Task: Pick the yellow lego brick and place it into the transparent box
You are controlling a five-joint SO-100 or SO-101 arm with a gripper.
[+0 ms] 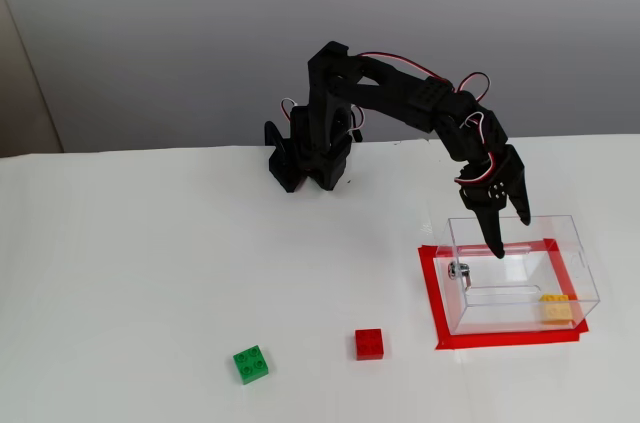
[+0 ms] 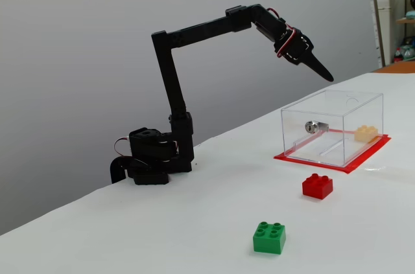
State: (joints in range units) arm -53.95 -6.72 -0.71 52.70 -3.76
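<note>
- White tabletop fills both fixed views, with a plain grey wall behind it.
- Nearest the camera in a fixed view lies the green brick, studs up, well apart from everything else.
- Beyond it sits the red brick, just in front of the red tape border that frames the box.
- On that tape stands the transparent box, open at the top, with a small metal fitting on its left wall as this view shows it.
- Inside the box, the yellow lego brick rests on the floor near the corner farthest from the fitting, studs up; it also shows through the clear wall in the other fixed view.
- Above the box's rear edge hangs the gripper, fingers spread and holding nothing, clear of the walls.
- Farthest back, the black arm rises from its base at the table's rear edge.
- Judging from this, the placing looks done. The step in hand would be the retreat, best made by lifting straight up before swinging back, so the fingers never catch the thin rim and shift the box off its tape.
</note>
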